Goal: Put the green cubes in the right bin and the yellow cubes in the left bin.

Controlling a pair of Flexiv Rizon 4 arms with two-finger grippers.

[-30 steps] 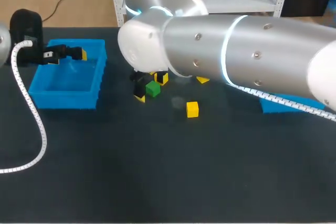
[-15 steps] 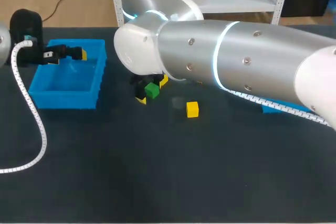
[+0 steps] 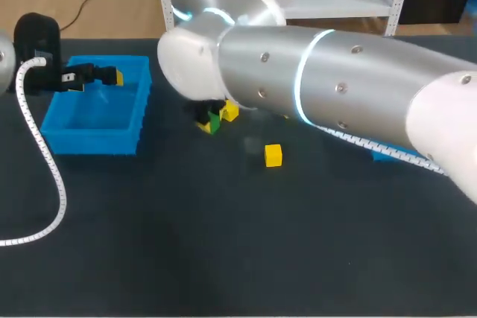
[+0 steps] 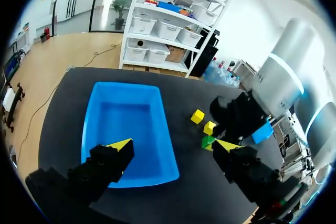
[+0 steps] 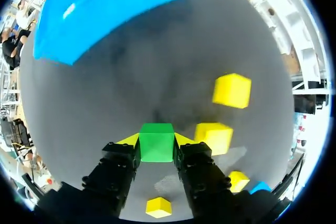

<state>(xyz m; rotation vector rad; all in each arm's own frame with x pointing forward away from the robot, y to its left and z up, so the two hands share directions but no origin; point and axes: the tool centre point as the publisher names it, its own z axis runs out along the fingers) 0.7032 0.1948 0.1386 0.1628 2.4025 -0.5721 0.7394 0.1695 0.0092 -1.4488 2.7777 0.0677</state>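
Change: my right arm (image 3: pixel 313 80) has swung further left since a second ago, and the right gripper (image 5: pixel 156 139) has closed in.
Right gripper: clenched on the green cube (image 5: pixel 156 148).
Green cube: between my fingers, with yellow cubes (image 5: pixel 231 89) ahead.
Left gripper (image 4: pixel 173 145): spread wide, with the left bin (image 4: pixel 128 124) beneath.

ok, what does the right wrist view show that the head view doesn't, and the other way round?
Right wrist only: the right jaws pressing the green cube from both sides. In the head view the right arm hides that grip. Head only: the left jaws, open, at the left bin's far rim. Both: the green cube, the left bin and loose yellow cubes.
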